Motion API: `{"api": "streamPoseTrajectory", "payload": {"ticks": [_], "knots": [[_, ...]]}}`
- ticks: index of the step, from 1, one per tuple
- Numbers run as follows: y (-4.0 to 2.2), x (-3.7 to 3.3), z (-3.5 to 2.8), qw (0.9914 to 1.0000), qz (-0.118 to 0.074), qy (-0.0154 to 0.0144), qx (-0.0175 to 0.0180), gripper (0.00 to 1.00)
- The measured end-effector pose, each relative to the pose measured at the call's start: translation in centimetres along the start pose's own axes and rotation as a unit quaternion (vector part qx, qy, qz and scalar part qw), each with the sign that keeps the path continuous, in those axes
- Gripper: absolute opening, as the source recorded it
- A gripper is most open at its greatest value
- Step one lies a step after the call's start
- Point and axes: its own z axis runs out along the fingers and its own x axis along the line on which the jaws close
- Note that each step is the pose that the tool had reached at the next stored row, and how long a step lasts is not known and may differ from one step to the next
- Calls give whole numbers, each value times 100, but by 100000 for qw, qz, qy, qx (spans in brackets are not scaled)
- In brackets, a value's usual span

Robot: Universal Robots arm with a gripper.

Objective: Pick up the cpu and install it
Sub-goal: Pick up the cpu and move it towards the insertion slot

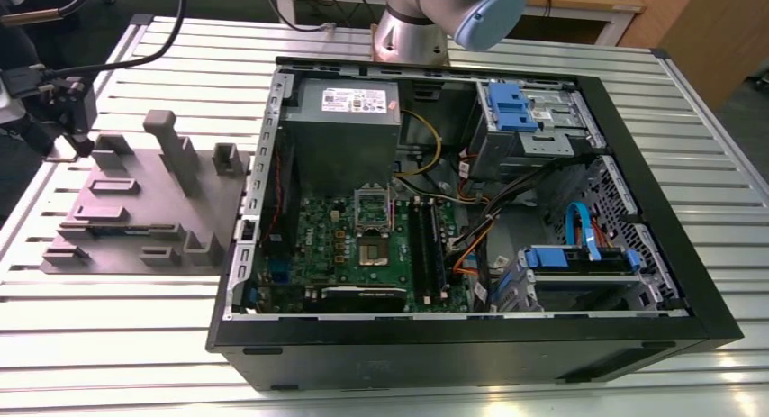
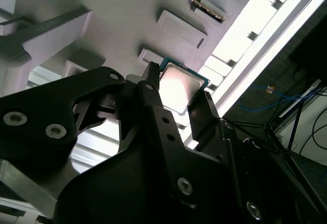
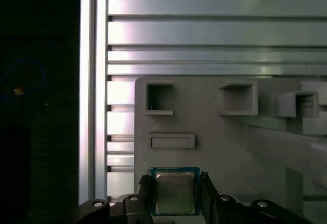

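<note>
The cpu [image 3: 174, 193] is a small square chip with a shiny metal top [image 2: 179, 87]; it is over the back left corner of the grey fixture plate [image 3: 204, 147]. In both wrist views my gripper [image 3: 176, 189] [image 2: 179, 95] has its two black fingers pressed against opposite edges of the chip. The chip hangs in the air above the plate. In the exterior view the gripper [image 1: 72, 129] is at that view's far left, over the back left corner of the fixture plate [image 1: 132, 214].
An open computer case [image 1: 481, 336] lies on the slatted metal table [image 1: 121, 318], at the exterior view's right of the fixture. Its green motherboard [image 1: 315, 232] carries a socket [image 1: 375, 250], beside black memory sticks [image 1: 423, 246]. One tall post rises from the fixture.
</note>
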Motion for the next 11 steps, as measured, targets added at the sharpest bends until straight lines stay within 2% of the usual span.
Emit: {"api": "streamPoseTrajectory", "payload": {"ticks": [11], "knots": [[1, 0, -38, 100000, -1, 14, 10, 47]]}}
